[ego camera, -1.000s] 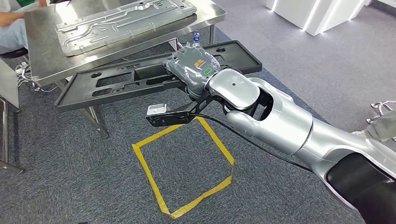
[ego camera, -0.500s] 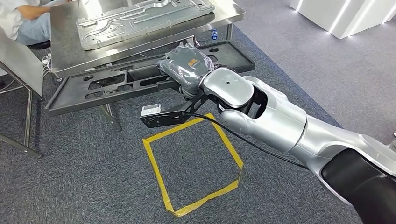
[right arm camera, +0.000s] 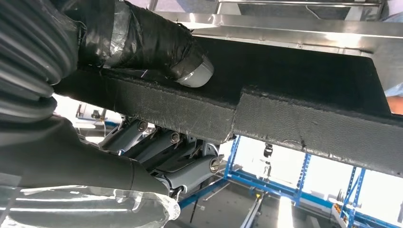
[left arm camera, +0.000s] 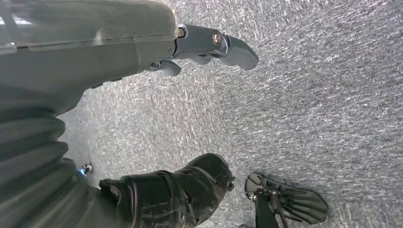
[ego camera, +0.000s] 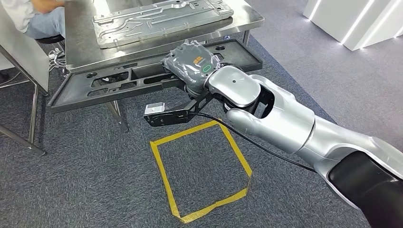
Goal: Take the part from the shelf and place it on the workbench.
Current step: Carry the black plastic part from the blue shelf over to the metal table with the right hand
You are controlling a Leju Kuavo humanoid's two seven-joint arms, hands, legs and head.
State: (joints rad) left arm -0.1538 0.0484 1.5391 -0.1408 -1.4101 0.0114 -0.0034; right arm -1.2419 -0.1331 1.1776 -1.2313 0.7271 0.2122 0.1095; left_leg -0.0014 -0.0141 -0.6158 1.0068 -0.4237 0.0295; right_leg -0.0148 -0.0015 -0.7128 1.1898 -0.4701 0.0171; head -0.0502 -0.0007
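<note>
grey carpet runs under everything, with a square of yellow tape (ego camera: pixel 202 171) on it below our right robot hand (ego camera: pixel 190 69). beyond that hand stands the stainless steel surface (ego camera: pixel 81 52), carrying a silver pressed-metal panel (ego camera: pixel 161 19) on top.

we hold the long flat black moulded part (ego camera: pixel 142 80) in the right robot hand, which grips its near edge: in the right wrist view the thumb (right arm camera: pixel 190 71) presses on the upper face and the grey fingers (right arm camera: pixel 180 161) curl beneath. the part's long axis lies crosswise to our forearm, stretching well out to both sides of the hand, and its far edge sits just beside or under the surface's front rim; we cannot tell if they touch.

our left robot hand (left arm camera: pixel 209 45) hangs toward the carpet, holding nothing, fingers loosely apart. the right hand is plainly the nearer one, so we judge the coming move is to lift and carry the part forward, over the rim.
</note>
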